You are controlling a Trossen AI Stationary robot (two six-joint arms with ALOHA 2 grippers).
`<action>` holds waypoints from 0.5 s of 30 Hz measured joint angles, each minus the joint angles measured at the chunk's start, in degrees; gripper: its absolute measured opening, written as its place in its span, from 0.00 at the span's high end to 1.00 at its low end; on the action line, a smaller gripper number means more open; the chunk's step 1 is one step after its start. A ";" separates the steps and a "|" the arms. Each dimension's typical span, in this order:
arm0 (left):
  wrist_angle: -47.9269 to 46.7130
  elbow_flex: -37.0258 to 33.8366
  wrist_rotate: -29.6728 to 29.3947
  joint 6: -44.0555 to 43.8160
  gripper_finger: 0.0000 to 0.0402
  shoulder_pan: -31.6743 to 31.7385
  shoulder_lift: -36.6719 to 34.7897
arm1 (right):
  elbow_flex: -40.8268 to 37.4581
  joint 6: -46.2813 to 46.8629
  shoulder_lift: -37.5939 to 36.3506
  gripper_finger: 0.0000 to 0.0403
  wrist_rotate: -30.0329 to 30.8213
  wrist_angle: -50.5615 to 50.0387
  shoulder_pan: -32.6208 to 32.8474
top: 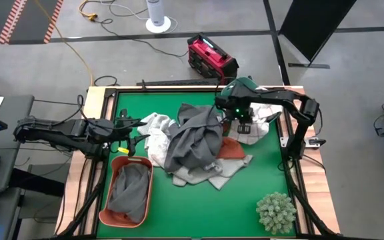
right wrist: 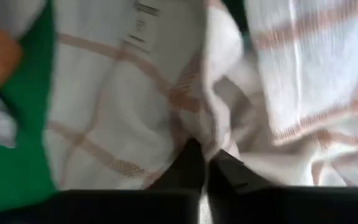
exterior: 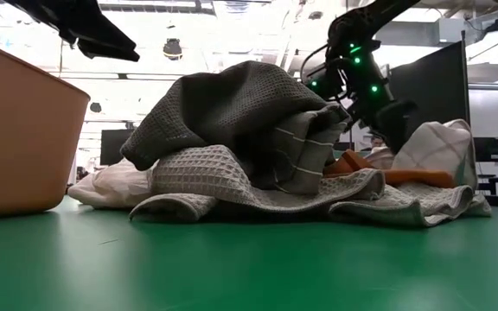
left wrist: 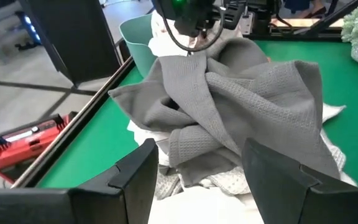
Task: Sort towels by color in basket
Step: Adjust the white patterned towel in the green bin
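Observation:
A heap of towels lies mid-table: a plain grey towel (top: 195,137) on top, a grey checked one (exterior: 305,155) under it, a rust-orange one (top: 232,148), and white ones at the left (top: 153,127). A white towel with thin checks (top: 253,131) lies at the heap's right. My right gripper (right wrist: 205,163) is down on it, shut on its cloth. My left gripper (left wrist: 197,180) hovers open at the heap's left side, facing the grey towel (left wrist: 241,106). Another grey towel (top: 129,187) lies in the orange basket (top: 109,217). My right gripper pinches a raised fold (right wrist: 213,140) of the white checked towel between its two fingers, coming from above and pointing down. The rest of the towel lies slack around the fingertips (right wrist: 188,163) and over the green basket.
The orange basket stands at the near left (exterior: 24,130). A spiky pale-green plant ball (top: 277,212) sits in the near right corner. Bare green mat (top: 199,210) lies between them, in front of the heap. Wooden rails (top: 299,180) edge the table.

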 joint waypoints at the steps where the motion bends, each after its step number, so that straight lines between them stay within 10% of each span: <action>1: 0.13 0.00 -0.02 1.16 0.45 0.01 0.00 | 0.31 -0.86 0.00 0.94 -0.60 0.32 -0.29; 8: 0.93 0.00 -1.46 11.41 0.45 0.12 0.18 | 7.70 -0.61 0.01 0.95 6.80 0.07 -4.47; 15: 12.40 0.02 -20.91 22.51 0.45 3.63 0.97 | 23.30 5.13 -3.93 0.95 15.35 -0.43 -8.78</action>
